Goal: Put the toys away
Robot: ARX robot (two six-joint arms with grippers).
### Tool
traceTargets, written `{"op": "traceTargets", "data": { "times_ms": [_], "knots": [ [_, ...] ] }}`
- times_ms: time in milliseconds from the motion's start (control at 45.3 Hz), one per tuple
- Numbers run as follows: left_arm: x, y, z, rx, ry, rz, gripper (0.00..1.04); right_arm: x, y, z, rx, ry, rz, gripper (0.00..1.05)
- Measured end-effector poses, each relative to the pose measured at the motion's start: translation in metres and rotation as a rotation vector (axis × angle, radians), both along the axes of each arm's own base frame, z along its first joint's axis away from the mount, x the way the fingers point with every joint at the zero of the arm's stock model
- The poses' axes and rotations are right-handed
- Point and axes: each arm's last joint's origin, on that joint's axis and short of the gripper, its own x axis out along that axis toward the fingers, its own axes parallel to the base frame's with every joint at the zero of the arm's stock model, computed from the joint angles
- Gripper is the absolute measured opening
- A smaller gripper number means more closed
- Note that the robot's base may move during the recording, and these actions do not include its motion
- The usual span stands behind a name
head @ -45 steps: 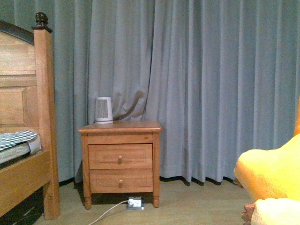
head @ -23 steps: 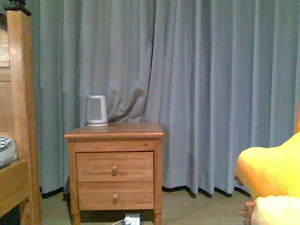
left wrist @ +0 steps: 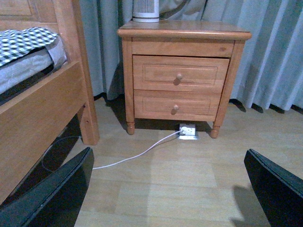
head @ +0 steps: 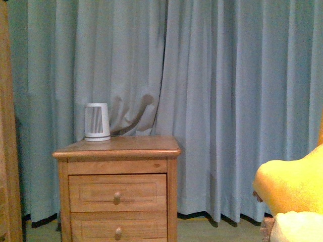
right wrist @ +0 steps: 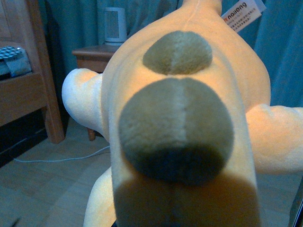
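At the far left edge of the front view stands a wooden bedpost (head: 7,126). Lower left is a wooden nightstand (head: 118,151) with two drawers, and a small white slatted appliance (head: 97,122) sits on its top towards the back left corner. A grey-blue curtain (head: 227,101) fills the middle and right of the frame behind it. The plush toy (head: 292,184) is in the lower right corner, orange-yellow above and pale cream at the very bottom, cut off by the frame edge and well apart from the nightstand.

In the left wrist view the left gripper (left wrist: 168,153) has its two dark fingers (left wrist: 57,189) spread wide with nothing between them. It hangs above bare wooden floor (left wrist: 189,189), in front of the nightstand and beside the bed (left wrist: 38,104). A white cable (left wrist: 137,153) runs across the floor to a power strip (left wrist: 188,131) under the nightstand. The toy does not show there.

In the right wrist view the toy fills nearly the whole frame, right up against the camera, showing two round olive-brown patches (right wrist: 176,130) and a printed tag (right wrist: 241,12). It hides the right gripper's fingers, so I cannot tell whether they are closed on it.
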Motion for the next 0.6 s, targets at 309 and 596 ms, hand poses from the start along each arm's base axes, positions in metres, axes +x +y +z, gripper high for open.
{"op": "traceTargets", "data": {
  "times_ms": [309,596],
  "knots": [
    [0.0,0.0002,0.0,0.0,0.0,0.005,0.99,-0.0001,0.0006,0.0,-0.001,0.0,0.012,0.08],
    [0.0,0.0,-0.0001,0.0,0.001,0.0,0.98,0.0,0.0002,-0.0001,0.0,0.001,-0.002,0.08]
  ]
}}
